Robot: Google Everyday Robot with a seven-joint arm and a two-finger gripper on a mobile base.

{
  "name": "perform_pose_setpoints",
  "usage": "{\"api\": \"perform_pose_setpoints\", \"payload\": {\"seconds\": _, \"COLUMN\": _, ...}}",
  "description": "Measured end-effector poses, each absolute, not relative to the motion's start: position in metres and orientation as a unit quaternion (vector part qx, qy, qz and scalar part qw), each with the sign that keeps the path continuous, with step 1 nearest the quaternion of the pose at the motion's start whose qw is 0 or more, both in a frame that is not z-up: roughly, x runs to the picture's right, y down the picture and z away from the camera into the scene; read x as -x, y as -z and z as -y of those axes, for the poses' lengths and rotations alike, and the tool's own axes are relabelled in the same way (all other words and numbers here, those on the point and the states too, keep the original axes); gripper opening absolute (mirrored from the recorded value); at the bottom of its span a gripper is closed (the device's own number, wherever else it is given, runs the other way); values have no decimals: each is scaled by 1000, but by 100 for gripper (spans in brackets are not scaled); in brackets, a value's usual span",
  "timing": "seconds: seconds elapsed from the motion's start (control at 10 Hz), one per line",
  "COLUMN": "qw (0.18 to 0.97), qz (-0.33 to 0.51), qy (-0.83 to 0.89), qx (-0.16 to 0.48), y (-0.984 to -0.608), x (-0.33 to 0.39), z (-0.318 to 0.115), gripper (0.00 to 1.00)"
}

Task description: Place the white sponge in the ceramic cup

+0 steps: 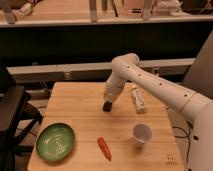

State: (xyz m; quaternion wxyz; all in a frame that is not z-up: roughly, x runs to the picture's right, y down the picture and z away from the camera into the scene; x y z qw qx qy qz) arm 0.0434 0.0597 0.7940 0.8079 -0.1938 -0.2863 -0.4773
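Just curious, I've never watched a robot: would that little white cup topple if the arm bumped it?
Probably. The ceramic cup stands upright and alone, narrower at its base, so a nudge might tip it. It looks small, likely light enough to slide. The pincer is over the table's middle, well clear of it.

The hand [108,102] hung low over the middle of the bench [75,100], right above a black bar [107,106], and the arm [150,82] slanted down to it from the right, crossing over the back right part. A white bottle [138,99] lay just right of the hand, under the arm. The cup [142,135] stood near the front right, apart from the bottle, with bare wood between them. An orange carrot [104,148] lay at the front middle, and a green plate [55,142] filled the front left corner. The back left of the bench showed bare wood.
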Motion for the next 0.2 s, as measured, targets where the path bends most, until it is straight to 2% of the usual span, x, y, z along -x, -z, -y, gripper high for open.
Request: {"api": "perform_pose_setpoints", "payload": {"seconds": 0.2, "qw": 814, "qz": 285, "qy": 467, "qx": 197, "y": -782, "x": -64, "z": -67, "gripper": 0}}
